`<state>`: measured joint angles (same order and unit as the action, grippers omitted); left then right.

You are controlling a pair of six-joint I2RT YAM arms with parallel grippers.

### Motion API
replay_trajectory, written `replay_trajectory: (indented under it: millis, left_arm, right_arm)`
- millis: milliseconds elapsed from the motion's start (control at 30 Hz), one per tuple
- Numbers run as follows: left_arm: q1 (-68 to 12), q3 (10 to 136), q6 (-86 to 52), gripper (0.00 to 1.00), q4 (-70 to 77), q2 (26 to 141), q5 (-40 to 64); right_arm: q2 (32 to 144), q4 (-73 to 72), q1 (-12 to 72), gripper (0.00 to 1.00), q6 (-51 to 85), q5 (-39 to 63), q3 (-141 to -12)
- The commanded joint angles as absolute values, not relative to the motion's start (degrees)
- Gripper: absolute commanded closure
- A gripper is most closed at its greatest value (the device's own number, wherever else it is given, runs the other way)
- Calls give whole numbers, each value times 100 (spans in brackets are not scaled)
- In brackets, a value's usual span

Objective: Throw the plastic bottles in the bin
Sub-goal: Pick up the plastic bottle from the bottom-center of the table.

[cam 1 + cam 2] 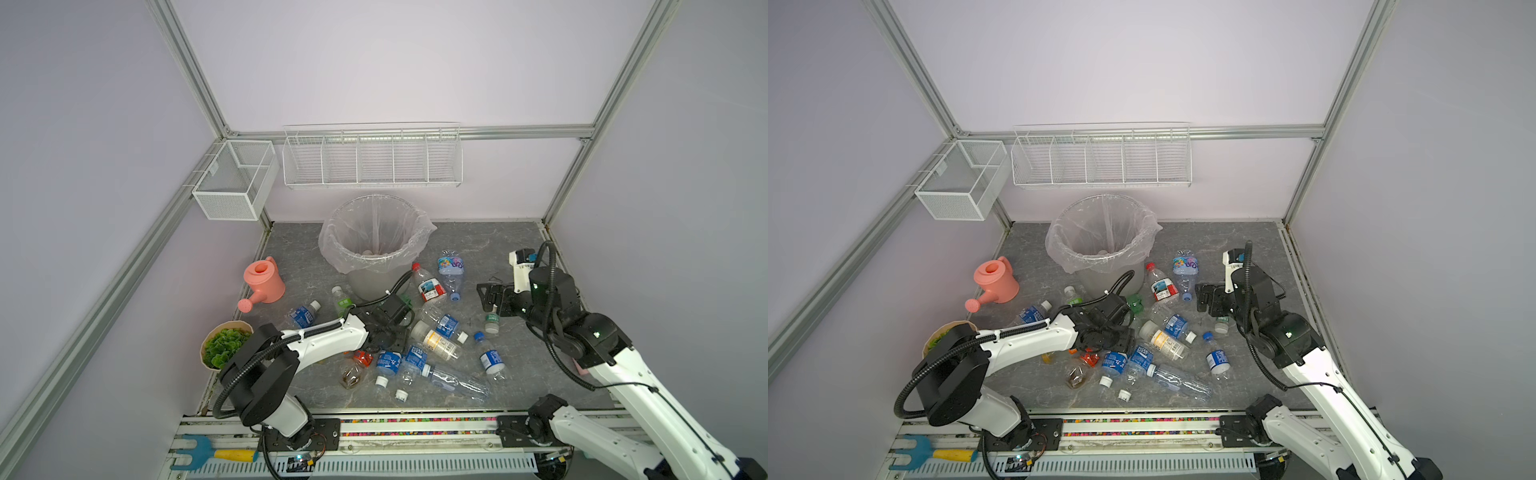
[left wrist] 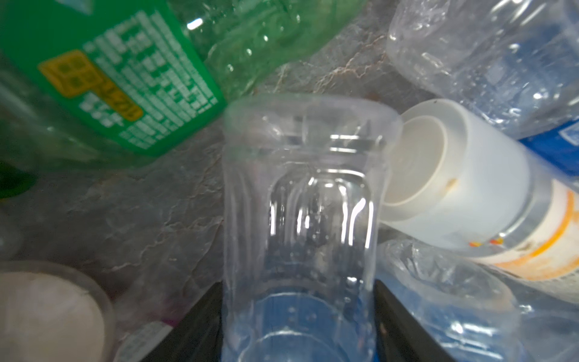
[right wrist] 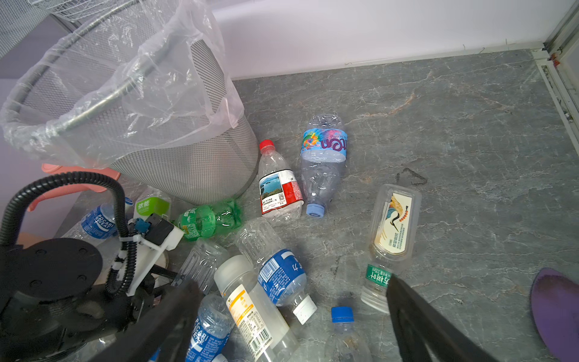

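Several plastic bottles lie scattered on the grey floor in front of the bin, which is a grey mesh bucket lined with a clear bag. My left gripper is down in the pile. In the left wrist view its black fingers are on both sides of a clear ribbed bottle, and the left gripper is closing but not yet shut on it. A green bottle and a frosted orange-label bottle lie beside it. My right gripper hovers open above a small green-label bottle; nothing is between its jaws.
A pink watering can and a potted plant stand on the left. White wire baskets hang on the back wall. A blue and yellow garden fork lies on the front rail. A purple object sits near the right arm.
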<state>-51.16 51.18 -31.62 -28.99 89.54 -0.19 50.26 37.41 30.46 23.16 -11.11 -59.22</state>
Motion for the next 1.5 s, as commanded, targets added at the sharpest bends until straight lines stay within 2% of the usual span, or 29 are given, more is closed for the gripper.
replay_trajectory:
  millis: [0, 133, 233, 533, 933, 1200, 1467]
  left_arm:
    - [-5154, 5266, -3059, 37, -3086, 9191, -158]
    - [-5196, 5408, -3019, 55, -3332, 9119, -297]
    - [-5197, 5489, -3001, 61, -3540, 8863, -444]
    - [-5206, 5882, -2947, 62, -4260, 7491, -752]
    - [-5301, 6227, -2404, 62, -4339, 5583, -381]
    - [-5313, 7097, -2029, 62, -4302, 5335, -529]
    - [-5309, 8174, -1356, 66, -3597, 5612, -2104]
  right_arm:
    - [4925, 3713, 3008, 4, 2396, -1130, -5845]
    - [4857, 3719, 2985, 4, 2399, -1134, -5797]
    - [4820, 3708, 2978, 4, 2417, -1127, -5766]
    - [4780, 3698, 2972, 4, 2443, -1089, -5801]
    - [4657, 3762, 2970, 4, 2470, -1116, -5914]
    - [4710, 3703, 2970, 4, 2504, -1090, -6034]
    - [4802, 3663, 2970, 4, 2523, -958, -6126]
